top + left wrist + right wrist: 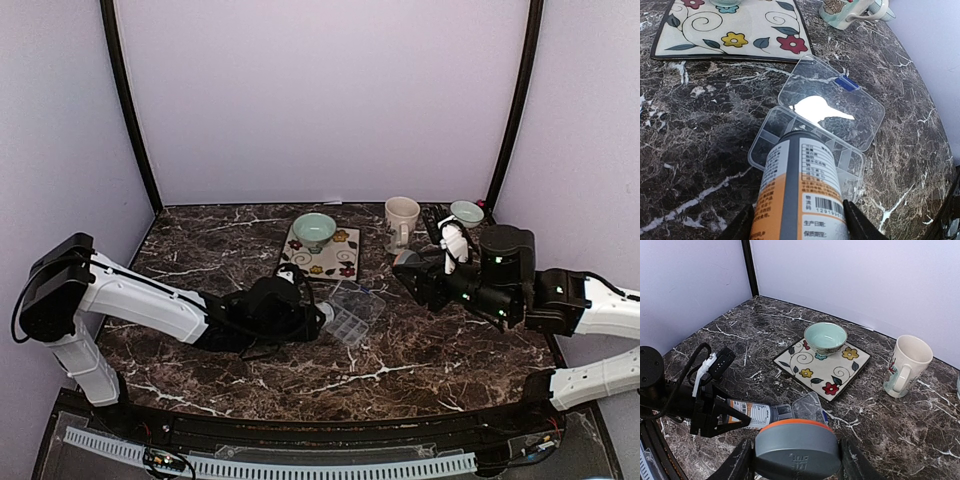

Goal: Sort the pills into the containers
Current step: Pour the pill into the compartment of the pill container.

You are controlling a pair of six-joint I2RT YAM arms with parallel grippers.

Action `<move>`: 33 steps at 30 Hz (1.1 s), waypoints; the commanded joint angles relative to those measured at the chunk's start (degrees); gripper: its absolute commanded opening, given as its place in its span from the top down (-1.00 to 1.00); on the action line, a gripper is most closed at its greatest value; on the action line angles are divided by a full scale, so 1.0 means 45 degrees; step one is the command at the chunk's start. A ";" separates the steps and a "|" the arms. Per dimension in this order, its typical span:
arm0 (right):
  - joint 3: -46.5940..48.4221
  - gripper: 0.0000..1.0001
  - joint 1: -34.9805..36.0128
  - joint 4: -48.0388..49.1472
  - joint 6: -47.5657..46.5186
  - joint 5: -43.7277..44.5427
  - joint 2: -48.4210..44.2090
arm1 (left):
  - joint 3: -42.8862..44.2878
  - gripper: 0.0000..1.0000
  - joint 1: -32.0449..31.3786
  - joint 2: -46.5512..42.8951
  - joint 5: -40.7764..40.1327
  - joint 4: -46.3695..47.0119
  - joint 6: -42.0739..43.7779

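Tilted bottle clamped in left gripper, mouth over pill box; advise slow tipping into one compartment; right gripper clamped on grey cap, clear of pill box.

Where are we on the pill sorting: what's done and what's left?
Done: the pill box has its lid laid open, and the bottle is uncapped; the right gripper holds a grey cap.
In hand: the left gripper tips the bottle, mouth over the compartments.
Left: no pills can be made out in any compartment, so the sorting itself looks not yet started.
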 commanded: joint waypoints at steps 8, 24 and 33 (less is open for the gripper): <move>0.0392 0.67 -0.0072 0.0340 0.0043 -0.0025 -0.0055 | -0.0578 1.00 -0.0070 -0.1537 -0.0615 0.0806 0.0396; 0.0394 0.67 -0.0072 0.0444 0.0066 -0.0097 0.0132 | 0.0625 1.00 -0.0033 0.0174 0.0207 -0.1148 0.0139; 0.0385 0.67 -0.0072 0.0445 0.0108 -0.0090 0.0010 | 0.0098 1.00 -0.0031 -0.0601 -0.0417 -0.0737 0.0108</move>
